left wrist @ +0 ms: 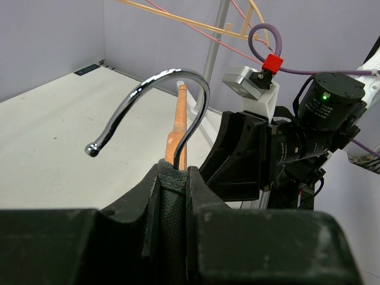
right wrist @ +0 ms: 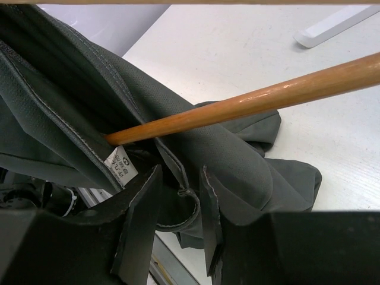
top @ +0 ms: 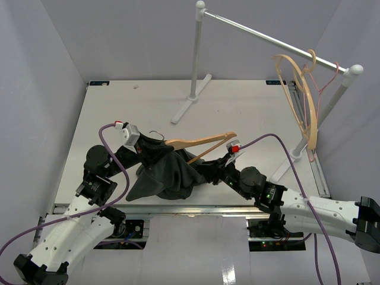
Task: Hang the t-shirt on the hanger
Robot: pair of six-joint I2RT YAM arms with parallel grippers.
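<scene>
The t-shirt [top: 169,172] lies bunched at the near middle of the table [top: 113,113], draped over the left end of the hanger [top: 202,141]. The left wrist view shows the left gripper [left wrist: 174,178] clamped on the hanger neck and collar, below the hook [left wrist: 160,89]. The right wrist view shows the right gripper [right wrist: 181,190], fingers apart around a hem, beside the label [right wrist: 120,165].

White table [top: 119,107] bearing one dark t-shirt [top: 163,175] bunched over the left end of a tan wooden hanger [top: 202,140], left gripper [top: 142,148] at its upper-left, right gripper [top: 217,166] at its right edge, rail stand [top: 267,38] behind with spare hangers [top: 306,113].
</scene>
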